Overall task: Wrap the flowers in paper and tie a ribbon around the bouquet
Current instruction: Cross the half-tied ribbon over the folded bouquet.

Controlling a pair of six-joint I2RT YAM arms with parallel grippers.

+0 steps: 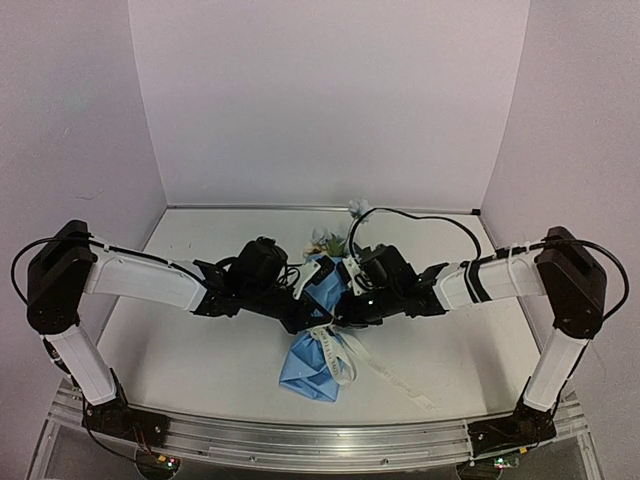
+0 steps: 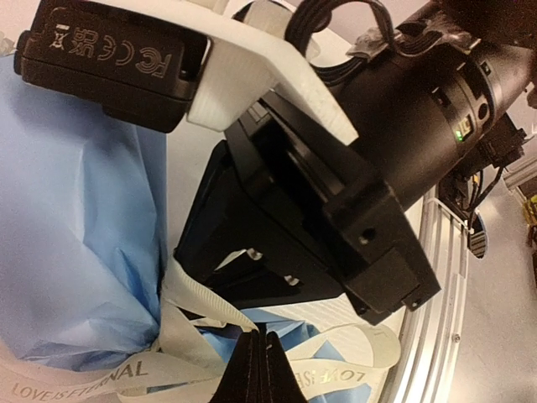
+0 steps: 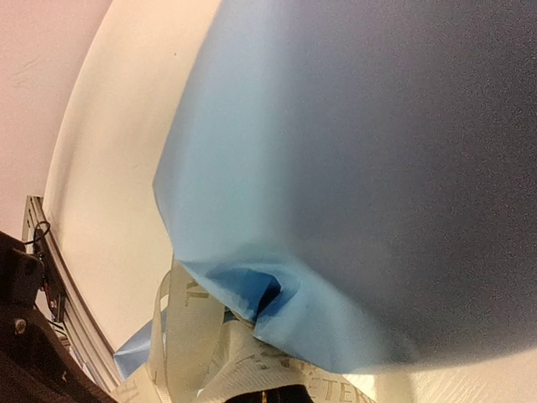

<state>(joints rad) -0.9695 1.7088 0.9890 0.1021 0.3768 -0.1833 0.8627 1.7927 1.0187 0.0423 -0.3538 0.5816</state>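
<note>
The bouquet lies mid-table, its blue paper (image 1: 312, 368) wrapped round the flowers (image 1: 326, 240), whose pale blooms and leaves stick out at the far end. The cream ribbon (image 1: 345, 360) with dark lettering loops round the paper's waist, one tail trailing right and toward the front. My left gripper (image 1: 312, 322) and right gripper (image 1: 342, 318) meet at that waist. In the left wrist view, the left gripper (image 2: 258, 337) is shut on a ribbon (image 2: 201, 306) strand beside the paper (image 2: 67, 235). In the right wrist view, the right gripper (image 3: 263, 395) is shut on bunched ribbon (image 3: 189, 336) under the paper (image 3: 352, 168).
An aluminium rail (image 1: 300, 435) runs along the near table edge, with both arm bases bolted to it. A black cable (image 1: 420, 215) arcs over the right arm. White walls close in the table at the back and sides. The right gripper's body (image 2: 336, 210) sits close in front of the left wrist camera.
</note>
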